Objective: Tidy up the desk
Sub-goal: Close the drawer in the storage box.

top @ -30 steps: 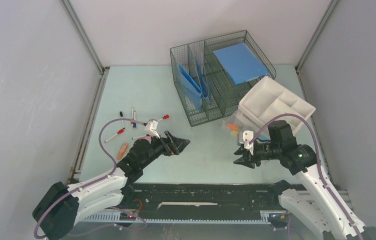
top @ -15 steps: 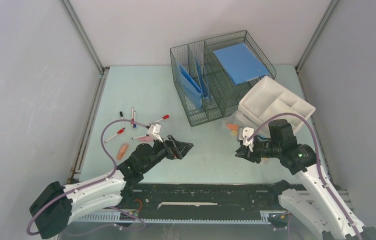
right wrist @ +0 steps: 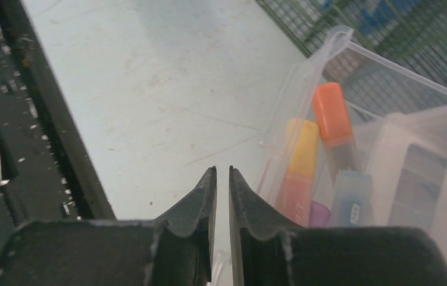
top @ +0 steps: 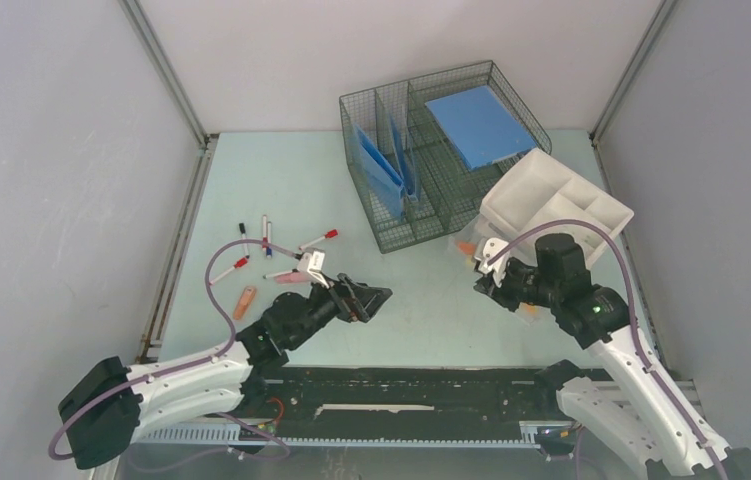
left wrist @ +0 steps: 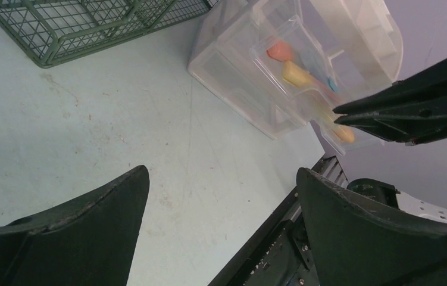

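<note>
While the left jaws stand wide apart with nothing between them, they hang over a bare part of the pale mint-green table [top: 281,180], near its black front rail [top: 401,385]. The right jaws are almost together; only a thin slit is left and nothing shows between them. Their tips are just beside the open corner of a clear plastic drawer box [right wrist: 334,65]; whether they touch it I cannot tell. Inside this box lie a small orange block [right wrist: 331,113], a yellow block [right wrist: 303,146] and a pale blue piece [right wrist: 350,193]. A white plastic tray with compartments [top: 556,205] rests on the box. Beside it, toward the back of the table, stands a dark wire mesh basket [top: 431,215]. A flat blue pad [top: 478,125] lies across its right section and blue folders [top: 381,170] lean in its left section. On the left half of the table several thin markers with red, black and blue caps [top: 269,240] lie scattered. A small orange piece [top: 245,300] lies apart from them, near the left arm [top: 201,375].
</note>
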{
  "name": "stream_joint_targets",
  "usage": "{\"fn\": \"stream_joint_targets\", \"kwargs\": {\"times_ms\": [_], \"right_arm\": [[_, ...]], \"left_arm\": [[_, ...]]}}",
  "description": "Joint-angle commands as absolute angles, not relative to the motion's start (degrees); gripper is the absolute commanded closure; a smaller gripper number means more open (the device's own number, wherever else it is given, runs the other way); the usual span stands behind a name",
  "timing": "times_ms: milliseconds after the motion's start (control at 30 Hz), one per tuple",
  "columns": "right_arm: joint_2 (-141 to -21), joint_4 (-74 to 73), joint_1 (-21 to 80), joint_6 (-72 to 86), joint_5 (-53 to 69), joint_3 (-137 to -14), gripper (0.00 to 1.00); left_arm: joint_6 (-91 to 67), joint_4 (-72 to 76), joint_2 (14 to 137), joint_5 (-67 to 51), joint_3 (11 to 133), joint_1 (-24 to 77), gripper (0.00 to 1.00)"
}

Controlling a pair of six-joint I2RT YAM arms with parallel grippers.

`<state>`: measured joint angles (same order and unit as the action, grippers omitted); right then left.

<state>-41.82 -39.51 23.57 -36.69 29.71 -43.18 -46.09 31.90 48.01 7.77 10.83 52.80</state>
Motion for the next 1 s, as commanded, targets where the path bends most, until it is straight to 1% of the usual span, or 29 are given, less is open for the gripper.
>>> {"fn": "stream_joint_targets", "kwargs": {"times_ms": [0, 100, 200, 233, 367, 400, 433, 667, 767, 967], "right_arm": [[-41.0, -35.48, 21.69, -33.69, 19.54, -43.51, 0.8], [-40.24, -34.93, 20.64, -33.26, 17.77, -43.48, 0.78], [-39.65, -35.18, 19.97, -33.2, 18.63, -43.59, 0.76], [-39.5, -36.07, 19.91, -33.45, 20.71, -43.97, 0.75], [-38.94, -42.74, 20.46, -37.52, 34.5, -45.46, 0.61], [-39.05, -44.12, 20.78, -38.54, 36.24, -45.54, 0.59], [-39.49, -44.35, 20.9, -38.58, 35.61, -45.53, 0.59], [-42.03, -40.03, 20.81, -34.75, 17.88, -45.8, 0.65], [-41.56, -38.42, 19.56, -33.84, 12.84, -45.79, 0.67], [-40.04, -35.44, 17.02, -31.99, 5.92, -45.79, 0.67]], "left_arm": [[-46.04, 35.08, 48.91, 10.0, 10.93, 53.9, 0.0], [-46.22, 35.91, 50.16, 10.0, 11.29, 54.41, 0.0], [-46.23, 36.83, 51.91, 9.97, 12.1, 55.12, 0.0], [-46.23, 37.21, 52.66, 9.99, 12.46, 55.45, 0.0], [-46.14, 38.49, 55.49, 9.74, 14.1, 56.69, 0.0], [-46.14, 38.85, 56.14, 9.68, 14.44, 56.94, 0.0], [-46.19, 39.11, 56.73, 9.54, 14.71, 57.28, 0.0], [-46.51, 41.3, 60.63, 9.17, 16.54, 58.38, 0.0], [-46.86, 42.3, 62.72, 9.1, 17.66, 59.0, 0.0], [-47.97, 45.62, 68.23, 8.47, 20.44, 60.08, 0.0]]}}
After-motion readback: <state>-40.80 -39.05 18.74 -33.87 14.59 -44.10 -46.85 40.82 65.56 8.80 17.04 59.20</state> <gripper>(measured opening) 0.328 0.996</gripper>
